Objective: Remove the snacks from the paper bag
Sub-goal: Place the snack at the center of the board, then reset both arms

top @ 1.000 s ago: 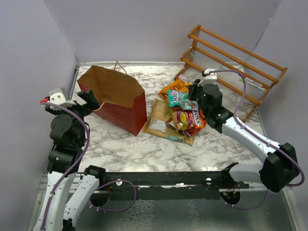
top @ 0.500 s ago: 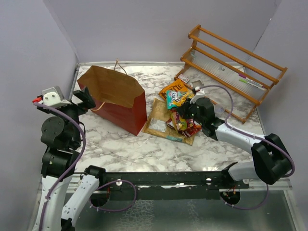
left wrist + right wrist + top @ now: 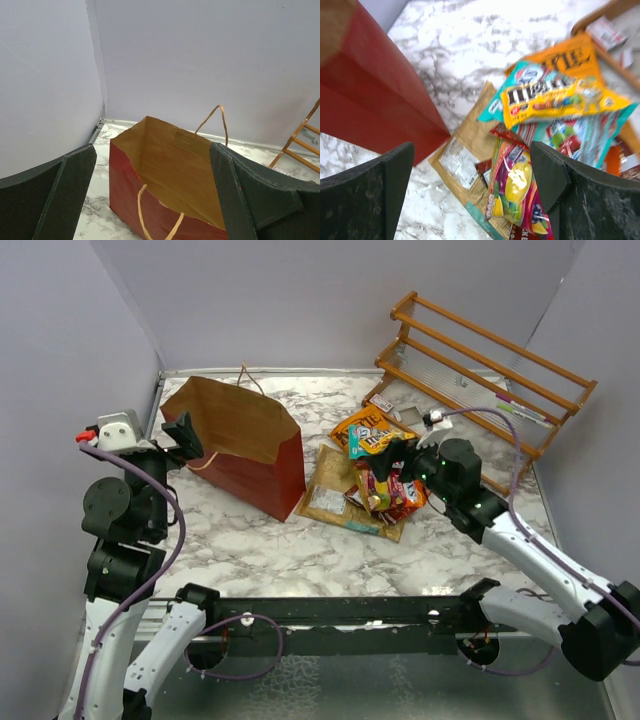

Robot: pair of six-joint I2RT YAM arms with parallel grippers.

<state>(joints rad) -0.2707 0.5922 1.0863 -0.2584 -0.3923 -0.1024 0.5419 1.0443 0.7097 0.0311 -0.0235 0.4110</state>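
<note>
The paper bag (image 3: 255, 472), dark red outside and brown inside, stands open at the back left. In the left wrist view only bare kraft paper shows inside the paper bag (image 3: 175, 165). My left gripper (image 3: 186, 434) hovers open just left of its mouth, and in its own view the left gripper (image 3: 152, 150) frames the opening. The snacks (image 3: 372, 468) lie heaped on the table right of the bag: a yellow candy pack (image 3: 555, 97), an orange chip bag (image 3: 572, 57), a tan bag (image 3: 465, 150) and a bright fruit pack (image 3: 520, 185). My right gripper (image 3: 472, 160) hangs open above the heap, holding nothing.
A wooden slatted rack (image 3: 490, 370) stands at the back right, with pens (image 3: 520, 412) lying on its shelf. A small white packet (image 3: 380, 403) lies by the rack's foot. Grey walls close in the left and back sides.
The right gripper dipped to the heap, opened and let go of a packet, then drew back to the right. The left gripper stayed open and shifted only slightly.
</note>
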